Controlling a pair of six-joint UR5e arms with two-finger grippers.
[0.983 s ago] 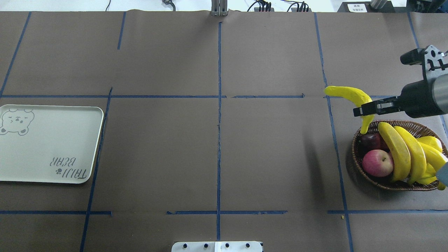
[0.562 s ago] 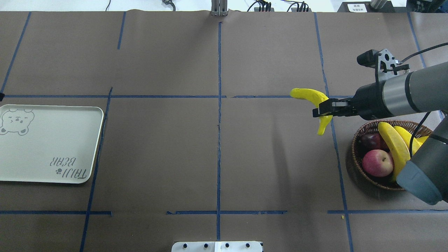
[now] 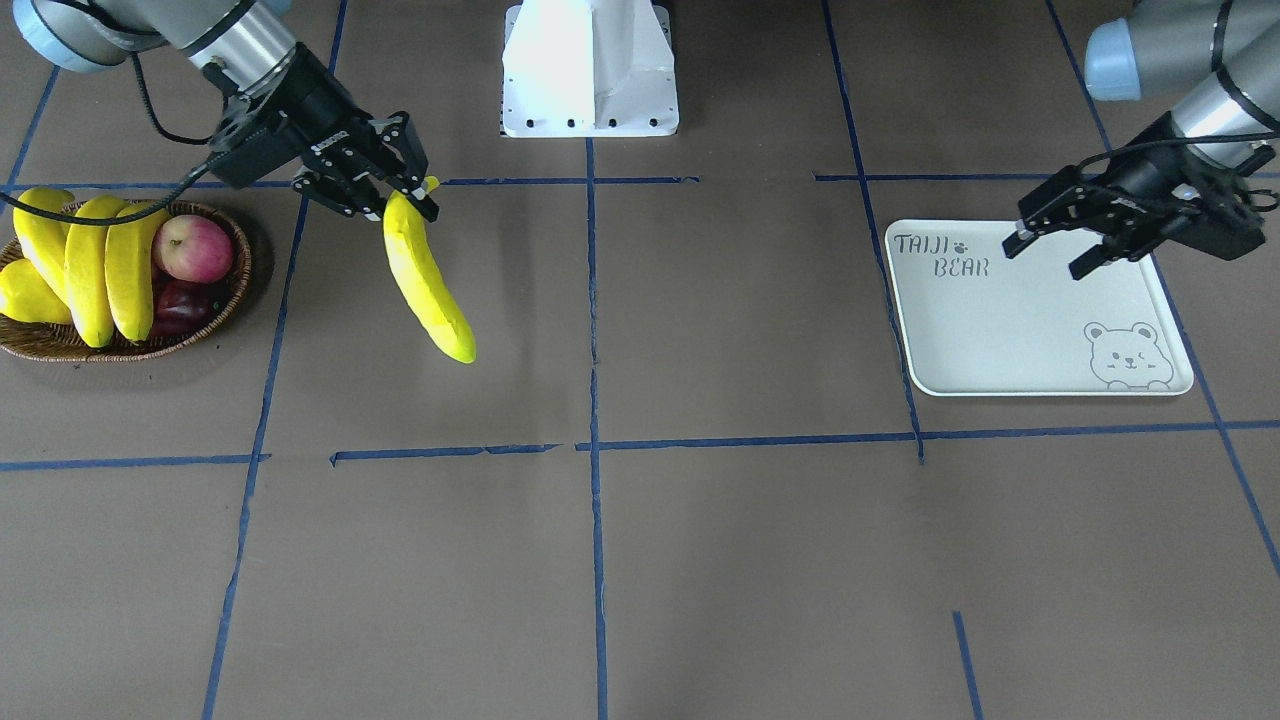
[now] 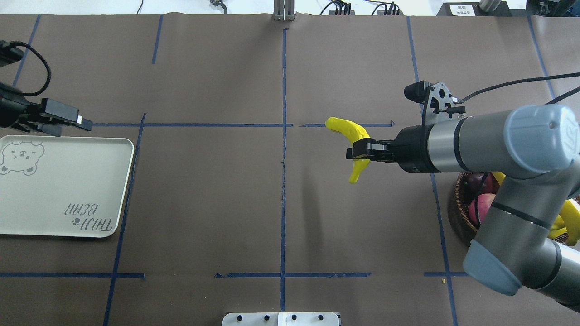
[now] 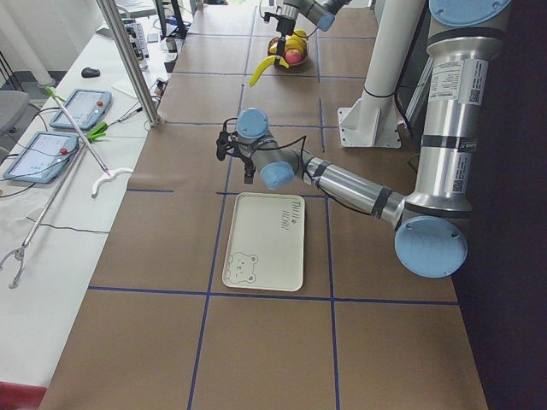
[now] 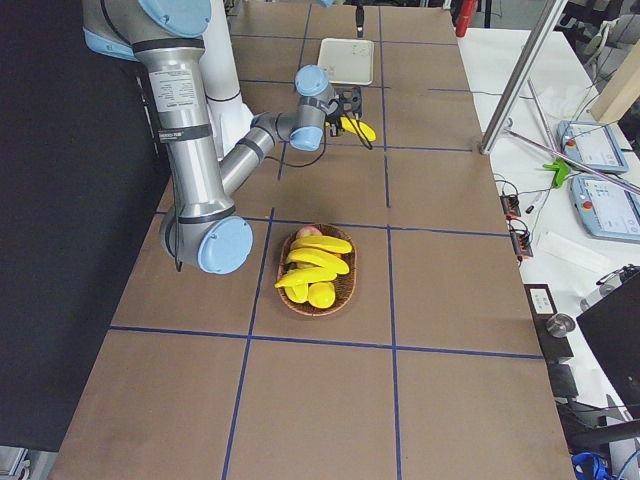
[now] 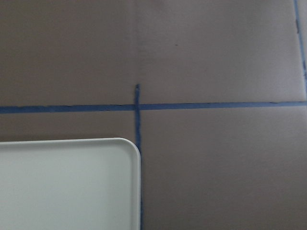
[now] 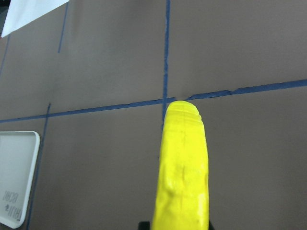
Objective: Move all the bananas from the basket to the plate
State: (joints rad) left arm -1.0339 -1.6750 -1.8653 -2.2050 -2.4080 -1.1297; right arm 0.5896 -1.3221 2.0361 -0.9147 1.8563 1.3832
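Observation:
My right gripper [image 4: 358, 153] is shut on one yellow banana [image 4: 350, 132], held in the air right of the table's centre, away from the basket. Seen from the front, the banana [image 3: 425, 280] hangs below that gripper [image 3: 400, 195]. The wicker basket [image 3: 60, 345] holds more bananas [image 3: 90, 265]; from overhead the basket [image 4: 456, 213] is mostly hidden by the right arm. The off-white plate [image 4: 63, 185] lies at the left edge with nothing on it. My left gripper [image 4: 70, 126] hovers open over the plate's [image 3: 1000, 320] far edge.
A red apple [image 3: 193, 247] and a dark fruit [image 3: 182, 300] share the basket. The robot's white base [image 3: 590, 70] stands at the table's near middle. Blue tape lines mark the brown table cover.
The right arm has carried the banana leftward from beside the basket toward the table's centre. The left gripper has come into view by the plate's far edge.

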